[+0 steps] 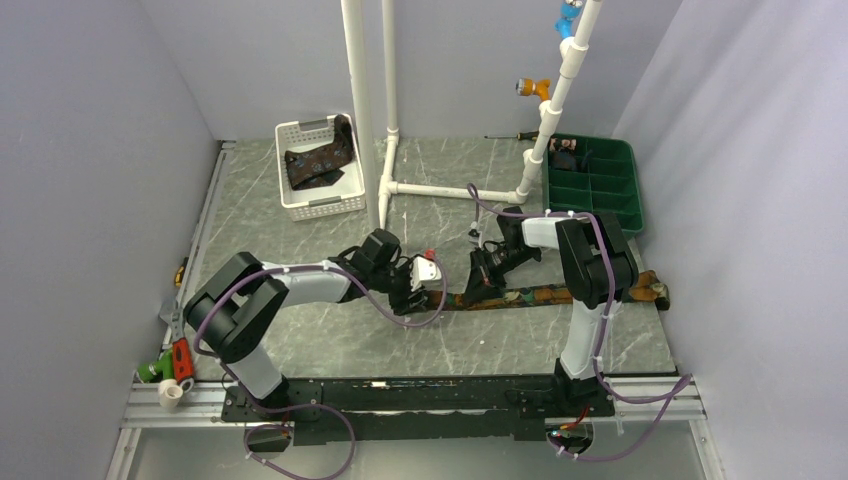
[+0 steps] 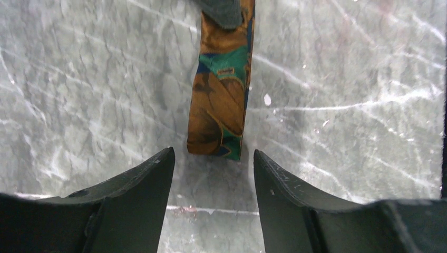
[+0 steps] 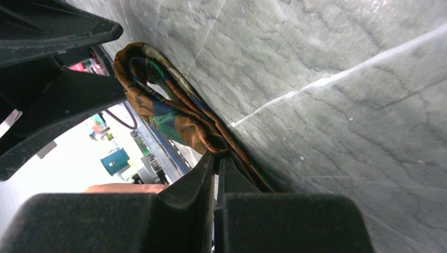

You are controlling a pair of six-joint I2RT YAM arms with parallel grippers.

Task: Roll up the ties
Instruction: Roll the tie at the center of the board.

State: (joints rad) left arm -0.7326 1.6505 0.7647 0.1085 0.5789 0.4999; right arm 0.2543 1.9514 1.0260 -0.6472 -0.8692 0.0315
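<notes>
The right gripper (image 1: 478, 285) (image 3: 216, 158) is pinching the orange and teal tie (image 1: 545, 295) (image 3: 174, 118), its fingers clenched on a looped fold; the rest of the tie is lying flat along the grey table (image 1: 480, 345), stretching toward its right edge; the left gripper (image 1: 432, 290) (image 2: 213, 153) is hovering spread wide just short of the tie's narrow end (image 2: 216, 142); a second tie (image 1: 318, 162) is sitting in the white basket (image 1: 300, 205).

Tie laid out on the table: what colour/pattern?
The tie is mottled orange-brown with teal-green and dark blue patches. It shows best in the left wrist view.
</notes>
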